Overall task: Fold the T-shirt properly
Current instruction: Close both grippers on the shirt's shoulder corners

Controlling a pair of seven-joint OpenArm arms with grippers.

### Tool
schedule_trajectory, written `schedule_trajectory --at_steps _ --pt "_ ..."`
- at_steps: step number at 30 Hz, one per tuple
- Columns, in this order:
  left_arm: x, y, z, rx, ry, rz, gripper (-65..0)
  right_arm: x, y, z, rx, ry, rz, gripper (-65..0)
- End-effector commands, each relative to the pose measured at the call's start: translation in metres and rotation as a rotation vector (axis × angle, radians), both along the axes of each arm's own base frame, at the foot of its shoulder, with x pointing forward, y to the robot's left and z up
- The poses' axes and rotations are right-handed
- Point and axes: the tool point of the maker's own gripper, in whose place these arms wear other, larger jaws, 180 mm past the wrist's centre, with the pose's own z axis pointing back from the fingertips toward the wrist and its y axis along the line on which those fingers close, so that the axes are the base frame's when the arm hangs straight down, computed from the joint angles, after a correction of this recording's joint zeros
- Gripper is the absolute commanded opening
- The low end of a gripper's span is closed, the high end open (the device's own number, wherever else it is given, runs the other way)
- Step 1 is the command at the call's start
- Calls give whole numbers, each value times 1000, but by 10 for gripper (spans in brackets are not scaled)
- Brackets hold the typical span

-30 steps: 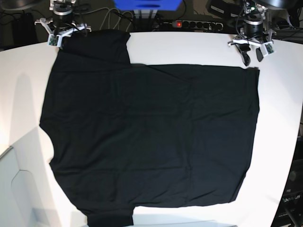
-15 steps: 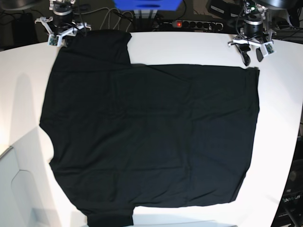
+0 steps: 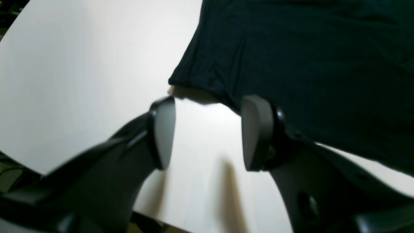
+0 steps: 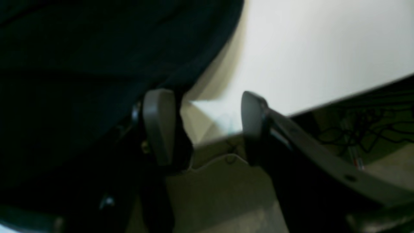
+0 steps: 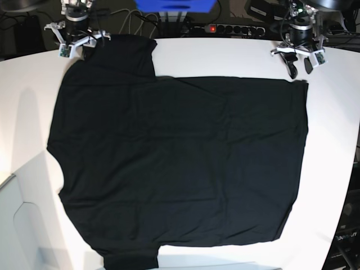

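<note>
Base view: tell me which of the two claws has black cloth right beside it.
The right claw, at the far left of the base view: it sits at the sleeve of the black cloth T-shirt. The left claw hangs over bare white table.

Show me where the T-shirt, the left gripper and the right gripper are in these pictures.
T-shirt [image 5: 180,163]: base view, middle of the black cloth.
Left gripper [image 3: 207,132]: left wrist view, midway between its open fingertips.
Right gripper [image 4: 207,126]: right wrist view, midway between its open fingertips.

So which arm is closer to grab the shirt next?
Probably the left: its open end effector sits right at the shirt's corner. The right end effector is open beside the sleeve edge.
</note>
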Motion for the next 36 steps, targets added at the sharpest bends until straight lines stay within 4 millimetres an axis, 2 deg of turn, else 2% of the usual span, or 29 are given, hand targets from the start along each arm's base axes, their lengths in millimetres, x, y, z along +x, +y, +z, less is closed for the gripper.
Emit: schedule_trajectory --at_steps 1,3,5,9,10,15,16,18,21,25,31,36 --pt "2 2 8 13 -28 -5 -333 -7 1 -4 5 28 8 -322" --pt "2 2 8 13 -28 -5 -333 -5 1 -5 7 29 10 -335" --pt "2 2 8 13 -28 -5 -333 -5 1 -6 7 30 10 -393" --pt "2 2 8 16 -29 -7 -333 -5 0 -5 4 28 4 -612" --pt "4 2 9 16 -34 -7 -333 -5 0 -4 4 26 4 -650" --pt "9 3 12 19 -47 -4 -333 -4 -1 -3 1 21 6 -650" --pt "8 9 14 29 -51 7 -333 -3 -1 -1 -2 16 8 -650" --pt "7 18 18 47 -59 28 -333 0 -2 5 -8 -1 10 -650" --pt "13 22 23 52 -80 35 -333 7 -2 15 -13 -29 11 -650" --pt "14 29 9 45 -61 60 -333 10 -2 17 -15 -37 12 -650" --pt "16 46 -26 21 -14 129 -333 9 -2 17 -16 -35 13 -650" --pt "27 49 -28 16 -29 141 -333 10 -2 17 -17 -35 16 -650"
